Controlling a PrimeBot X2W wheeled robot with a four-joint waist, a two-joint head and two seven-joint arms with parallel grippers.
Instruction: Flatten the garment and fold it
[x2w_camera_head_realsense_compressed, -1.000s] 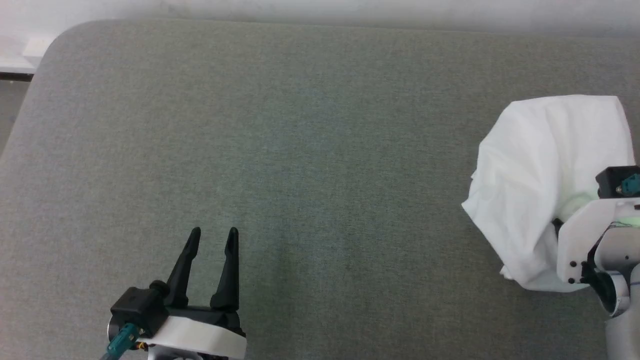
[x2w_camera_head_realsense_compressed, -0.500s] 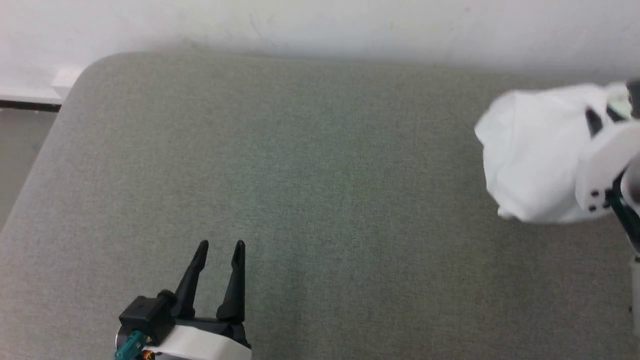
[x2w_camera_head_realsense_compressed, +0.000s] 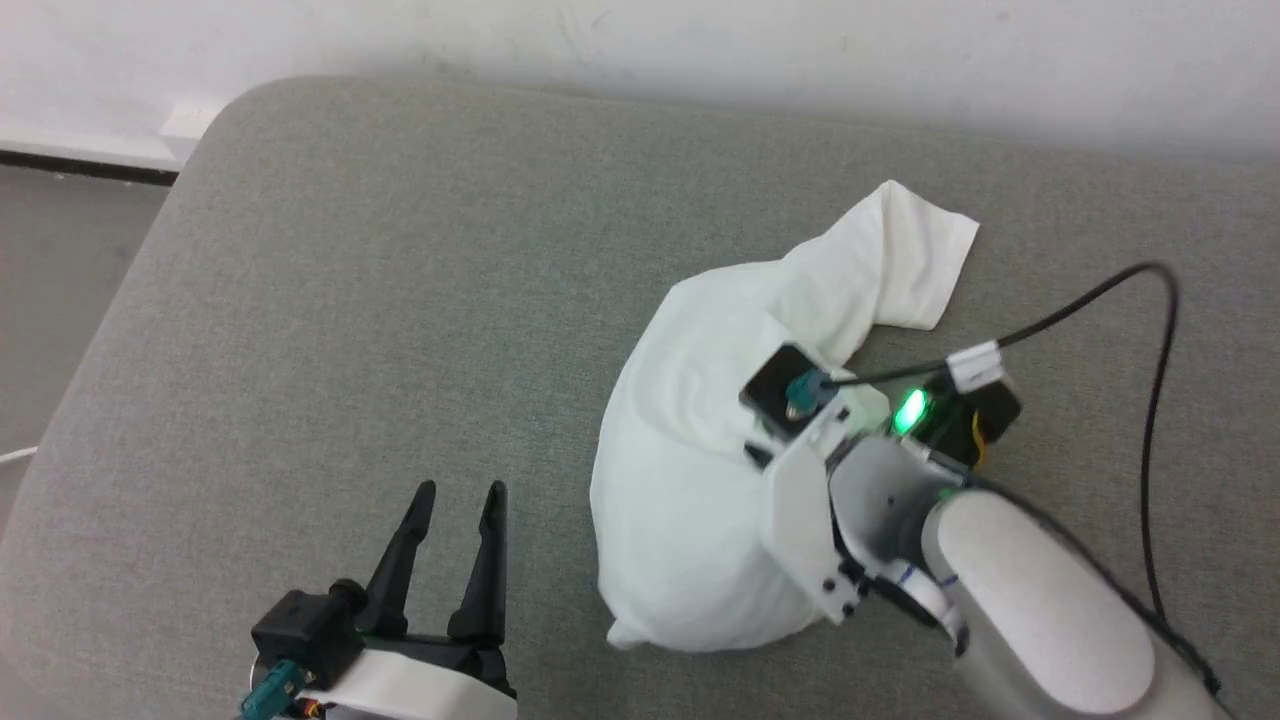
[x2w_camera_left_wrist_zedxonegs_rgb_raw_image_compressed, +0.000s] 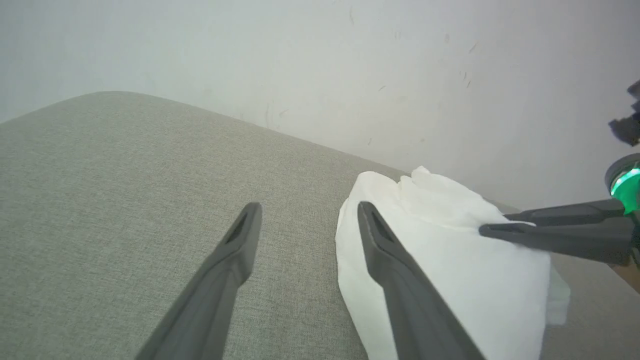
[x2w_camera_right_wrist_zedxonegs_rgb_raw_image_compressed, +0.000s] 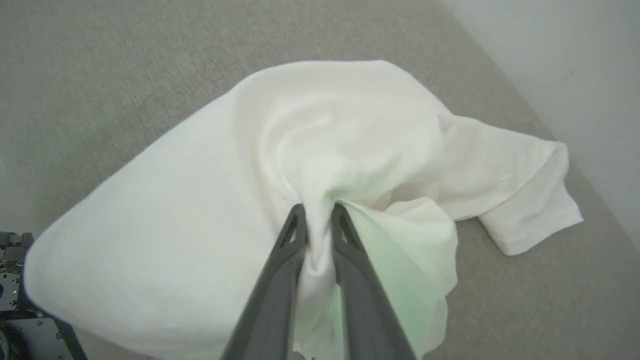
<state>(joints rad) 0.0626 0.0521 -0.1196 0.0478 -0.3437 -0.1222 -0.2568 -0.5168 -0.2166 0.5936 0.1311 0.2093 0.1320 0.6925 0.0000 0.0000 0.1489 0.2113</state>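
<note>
**Right gripper clamped on the shirt heap, left gripper apart**

Nearest in the head view, the left gripper (x2w_camera_head_realsense_compressed: 462, 490) is over the grey table (x2w_camera_head_realsense_compressed: 350, 250). Its two fingers are apart and nothing is between them. It is just to the left of the garment (x2w_camera_head_realsense_compressed: 690, 470); whether one finger touches the cloth cannot be told.

The garment lies as a puffed white heap on the table, a little right of the middle. The right gripper (x2w_camera_right_wrist_zedxonegs_rgb_raw_image_compressed: 318, 207) comes in from the near right. Its fingers are almost together and pinch a fold on top of the heap, and the cloth gathers in creases around the tips. A green light (x2w_camera_head_realsense_compressed: 910, 412) on the wrist tints the fabric beside it.

Farther away, one sleeve (x2w_camera_head_realsense_compressed: 905, 255) lies flat on the table, pointing toward the white wall (x2w_camera_head_realsense_compressed: 700, 40). A black cable (x2w_camera_head_realsense_compressed: 1060, 311) loops from the right wrist above the table.
</note>
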